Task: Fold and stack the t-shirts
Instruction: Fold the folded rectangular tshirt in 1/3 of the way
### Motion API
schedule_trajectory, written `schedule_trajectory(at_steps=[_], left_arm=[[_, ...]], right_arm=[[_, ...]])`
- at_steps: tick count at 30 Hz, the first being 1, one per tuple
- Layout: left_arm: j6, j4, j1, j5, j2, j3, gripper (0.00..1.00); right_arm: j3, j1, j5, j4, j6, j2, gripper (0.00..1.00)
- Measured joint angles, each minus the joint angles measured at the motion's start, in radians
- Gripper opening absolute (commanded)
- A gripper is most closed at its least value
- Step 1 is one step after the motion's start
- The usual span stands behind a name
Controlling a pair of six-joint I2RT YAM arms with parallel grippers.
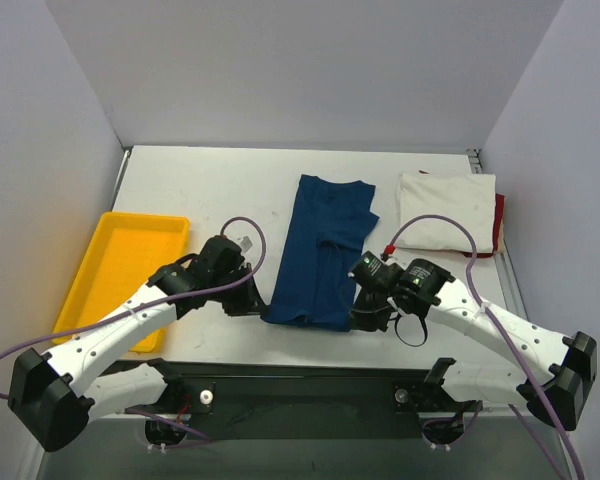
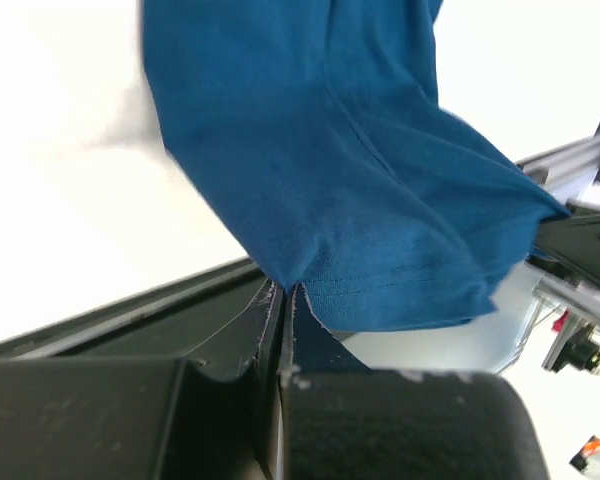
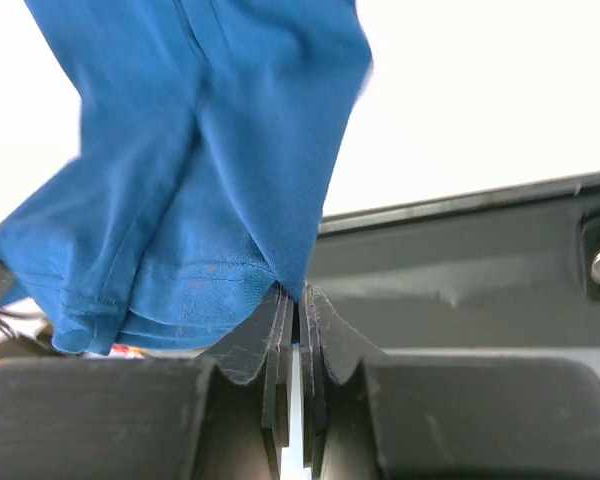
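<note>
The left end effector and right end effector each pinched a near hem corner of the navy blue cloth t-shirt, which lay lengthwise on the white table. The next move likely called for carrying the hem evenly toward the collar.

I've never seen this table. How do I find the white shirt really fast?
Look at the white table and go to its far right corner, opposite the yellow tray on the left. The white shirt lies folded there, right of the long blue shirt. It is the only pale one, and a red shirt peeks out under its right edge.
</note>
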Motion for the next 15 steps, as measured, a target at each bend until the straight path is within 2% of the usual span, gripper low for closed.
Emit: schedule_trajectory(at_steps=[8, 15], left_arm=[[0.023, 0.107, 0.074, 0.030, 0.218, 0.110, 0.00], [0.046, 0.221, 0.148, 0.105, 0.470, 0.268, 0.00]], right_arm=[[0.135, -0.264, -0.032, -0.011, -0.243, 0.142, 0.00], [0.312, -0.469, -0.077, -0.022, -0.464, 0.352, 0.00]])
